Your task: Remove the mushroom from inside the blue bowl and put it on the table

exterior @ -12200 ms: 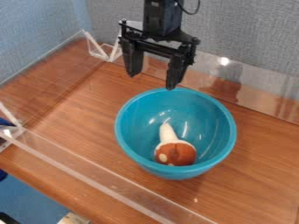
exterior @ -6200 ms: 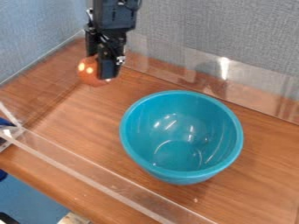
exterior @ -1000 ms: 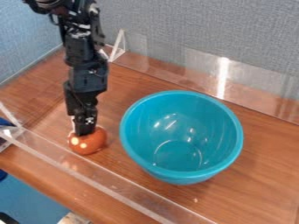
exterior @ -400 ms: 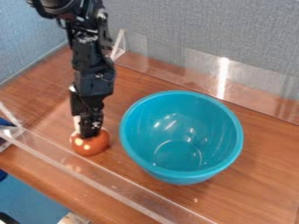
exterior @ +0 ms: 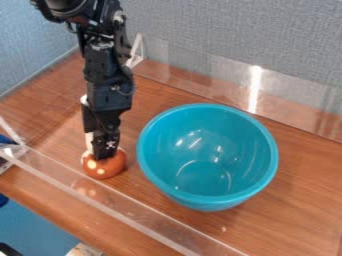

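Note:
The mushroom (exterior: 104, 166), with its orange-brown cap, rests on the table (exterior: 54, 110) to the left of the blue bowl (exterior: 207, 155). The glossy teal bowl has nothing in it. My gripper (exterior: 102, 149) points straight down right over the mushroom, and its dark fingertips (exterior: 94, 146) reach the top of the cap. The jaws are seen side-on and stand open. The mushroom's stem is partly hidden.
Clear acrylic walls (exterior: 120, 215) run along the table's front and back edges. A white and blue object (exterior: 8, 145) sits at the far left edge. Bare wood lies behind the bowl and to its right.

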{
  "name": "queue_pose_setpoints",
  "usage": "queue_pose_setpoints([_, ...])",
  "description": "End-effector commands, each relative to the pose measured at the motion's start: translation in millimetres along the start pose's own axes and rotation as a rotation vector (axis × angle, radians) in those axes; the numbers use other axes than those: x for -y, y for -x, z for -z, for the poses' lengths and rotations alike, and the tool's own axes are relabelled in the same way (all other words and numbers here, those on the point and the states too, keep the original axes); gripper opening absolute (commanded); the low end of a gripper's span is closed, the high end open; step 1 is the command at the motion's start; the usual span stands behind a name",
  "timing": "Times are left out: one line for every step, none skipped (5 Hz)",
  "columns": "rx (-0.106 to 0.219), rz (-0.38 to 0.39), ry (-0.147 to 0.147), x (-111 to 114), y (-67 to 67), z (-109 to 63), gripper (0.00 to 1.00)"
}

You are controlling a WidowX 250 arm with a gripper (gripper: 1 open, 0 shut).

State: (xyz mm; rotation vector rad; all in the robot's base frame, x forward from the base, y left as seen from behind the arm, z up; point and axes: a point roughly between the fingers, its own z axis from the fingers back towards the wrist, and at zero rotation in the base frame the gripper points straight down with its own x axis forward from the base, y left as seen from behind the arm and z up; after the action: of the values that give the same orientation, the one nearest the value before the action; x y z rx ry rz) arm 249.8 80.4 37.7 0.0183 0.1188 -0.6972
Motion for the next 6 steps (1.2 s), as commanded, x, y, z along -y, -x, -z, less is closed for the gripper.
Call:
queue_pose_setpoints([0.019, -0.003, -0.015, -5.9, 4.2, -16.2, 1.0])
queue_pose_setpoints([0.021, -0.033, -0.009, -18.9, 0.6, -12.2, 1.0])
queue_pose_setpoints([0.024, -0.061, -0.006, -31.5, -3.3, -8.1, 1.0])
queue_pose_setpoints([0.03, -0.094, -0.001, -43.7, -5.7, -6.0, 1.0])
queue_pose_setpoints([0.033, -0.142, 0.005, -36.6, -5.0, -4.8, 0.0])
queue_pose_setpoints([0.034, -0.189, 0.01, -29.6, -4.0, -4.7, 0.0])
